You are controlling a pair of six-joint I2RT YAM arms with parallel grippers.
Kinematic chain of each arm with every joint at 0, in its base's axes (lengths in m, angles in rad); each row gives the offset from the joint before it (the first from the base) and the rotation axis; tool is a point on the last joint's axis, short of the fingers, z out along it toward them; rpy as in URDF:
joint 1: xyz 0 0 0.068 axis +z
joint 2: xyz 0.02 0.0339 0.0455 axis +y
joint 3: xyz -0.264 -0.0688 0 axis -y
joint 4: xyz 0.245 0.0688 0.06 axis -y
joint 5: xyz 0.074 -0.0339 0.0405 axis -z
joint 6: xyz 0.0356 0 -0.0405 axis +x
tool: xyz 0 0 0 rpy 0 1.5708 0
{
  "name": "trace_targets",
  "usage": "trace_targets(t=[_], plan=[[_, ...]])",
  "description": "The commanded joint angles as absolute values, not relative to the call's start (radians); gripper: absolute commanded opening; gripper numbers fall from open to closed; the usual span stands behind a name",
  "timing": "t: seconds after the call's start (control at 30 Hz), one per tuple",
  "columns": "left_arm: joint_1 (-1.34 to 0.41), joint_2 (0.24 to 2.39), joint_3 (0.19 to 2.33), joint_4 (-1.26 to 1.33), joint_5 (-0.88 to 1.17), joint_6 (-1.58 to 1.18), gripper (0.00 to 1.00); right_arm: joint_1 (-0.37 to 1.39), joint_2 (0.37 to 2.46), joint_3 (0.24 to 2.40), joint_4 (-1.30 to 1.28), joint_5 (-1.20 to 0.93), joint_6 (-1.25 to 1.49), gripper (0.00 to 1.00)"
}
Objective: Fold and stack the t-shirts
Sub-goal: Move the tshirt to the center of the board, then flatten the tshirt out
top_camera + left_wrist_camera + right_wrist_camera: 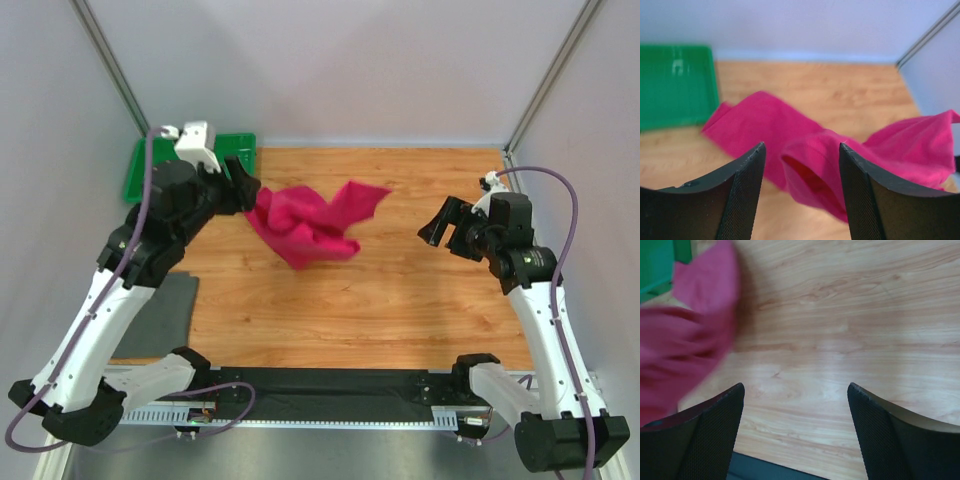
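Note:
One magenta-pink t-shirt (308, 226) is crumpled in the air above the wooden table (400, 290), left of centre, with one flap raised and blurred at its right. My left gripper (246, 190) is open at the shirt's left edge; in the left wrist view (801, 146) a fold of the shirt (815, 165) lies just beyond the wide-apart jaws, with nothing held. My right gripper (440, 224) is open and empty, well to the right of the shirt. In the right wrist view (795, 386) only bare wood lies between the jaws, and the shirt (690, 345) is blurred at the left.
A green tray (142, 176) stands at the back left behind the left arm, and it also shows in the left wrist view (675, 90). A dark grey mat (165, 310) lies at the left edge. A black strip (330, 385) runs along the near edge.

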State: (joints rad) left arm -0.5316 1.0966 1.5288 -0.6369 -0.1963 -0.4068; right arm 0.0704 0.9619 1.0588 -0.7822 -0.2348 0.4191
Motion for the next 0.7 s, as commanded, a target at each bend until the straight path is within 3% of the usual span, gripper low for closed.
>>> trace_targets(t=[0.0,0.17,0.33,0.47,0.67], plan=[[-0.554,1.001,1.317,-0.785,-0.232,-0.456,0.68,0.100,0.917,0.999,-0.864,-0.327,0.423,0.85],[-0.569,0.796,1.033,-0.861,-0.157,-0.508,0.71,0.136,0.862,0.876,-0.830,-0.422,0.433,0.86],[-0.607,0.778,0.833,-0.797,-0.016,-0.606,0.71,0.233,0.951,0.795,-0.741,-0.502,0.456,0.84],[-0.678,0.892,0.744,-0.664,0.103,-0.693,0.71,0.366,1.135,0.813,-0.651,-0.515,0.474,0.77],[-0.857,1.128,0.801,-0.583,-0.030,-0.664,0.70,0.485,1.412,0.883,-0.538,-0.558,0.523,0.70]])
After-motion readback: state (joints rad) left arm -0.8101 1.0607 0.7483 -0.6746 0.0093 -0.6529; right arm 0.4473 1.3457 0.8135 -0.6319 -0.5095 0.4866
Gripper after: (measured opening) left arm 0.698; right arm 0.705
